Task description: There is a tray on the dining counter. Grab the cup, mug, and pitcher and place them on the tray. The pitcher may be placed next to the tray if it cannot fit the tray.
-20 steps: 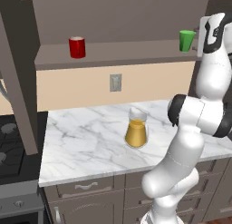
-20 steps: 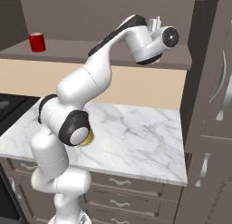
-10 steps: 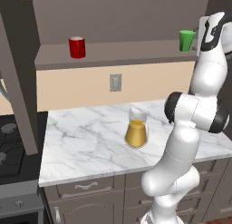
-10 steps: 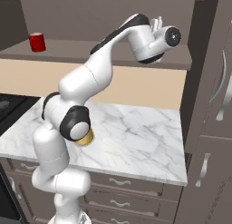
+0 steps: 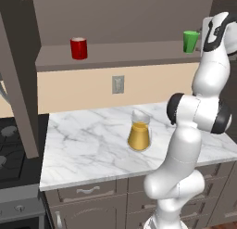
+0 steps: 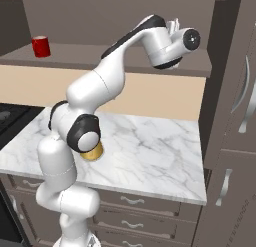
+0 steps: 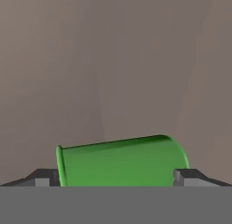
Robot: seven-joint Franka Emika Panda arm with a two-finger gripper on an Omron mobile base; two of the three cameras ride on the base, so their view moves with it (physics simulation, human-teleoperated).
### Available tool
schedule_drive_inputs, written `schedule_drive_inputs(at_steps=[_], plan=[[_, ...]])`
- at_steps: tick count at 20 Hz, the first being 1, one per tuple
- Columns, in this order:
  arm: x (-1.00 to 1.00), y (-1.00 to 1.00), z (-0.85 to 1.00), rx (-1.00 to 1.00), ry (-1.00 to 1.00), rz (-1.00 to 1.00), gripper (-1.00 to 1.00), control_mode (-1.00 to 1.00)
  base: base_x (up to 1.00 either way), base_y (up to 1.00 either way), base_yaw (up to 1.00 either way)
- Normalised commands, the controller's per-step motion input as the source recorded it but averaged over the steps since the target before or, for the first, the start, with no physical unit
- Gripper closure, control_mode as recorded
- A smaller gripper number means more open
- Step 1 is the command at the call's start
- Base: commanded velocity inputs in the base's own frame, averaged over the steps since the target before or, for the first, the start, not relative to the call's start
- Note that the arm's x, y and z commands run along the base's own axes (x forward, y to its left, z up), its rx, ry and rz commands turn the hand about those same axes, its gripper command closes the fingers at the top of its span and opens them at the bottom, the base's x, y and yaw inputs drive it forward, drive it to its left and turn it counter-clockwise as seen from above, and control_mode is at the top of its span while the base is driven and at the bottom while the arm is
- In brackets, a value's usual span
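The green cup stands on the high grey shelf at its right end. My gripper is raised beside it, open. In the hand view the cup appears on its side between the two fingertips, one at its rim and one at its base; I cannot tell if they touch it. The red mug stands at the shelf's left end. The pitcher with orange liquid stands on the marble top below, half hidden by the arm in the right base view. The tray and the dining counter are out of view.
A short marble top with drawers sits below the shelf. A black stove and a hood column are at the left. A wall outlet is behind the pitcher. Tall cabinets close off the right.
The hand has edged a little further toward the shelf and the cup, and the elbow has shifted slightly. The jaws stay open; cup, mug and pitcher have not moved.
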Motion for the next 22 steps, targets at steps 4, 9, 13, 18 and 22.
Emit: schedule_drive_inputs(at_steps=[4,9,13,18,22], plan=[[0.12,0.0,-0.05,-0.02,0.0,0.02,-1.0,-1.0,0.0,0.0,0.0],[0.11,0.0,-0.03,-0.03,-0.01,0.02,-1.0,-1.0,0.0,0.0,0.0],[0.01,0.03,0.0,-0.03,-0.07,0.05,-1.0,-1.0,0.0,0.0,0.0],[0.0,0.07,-0.01,-0.05,-0.06,0.09,-1.0,-1.0,0.0,0.0,0.0],[0.05,0.04,-0.03,-0.05,-0.04,0.08,-1.0,-1.0,0.0,0.0,0.0]])
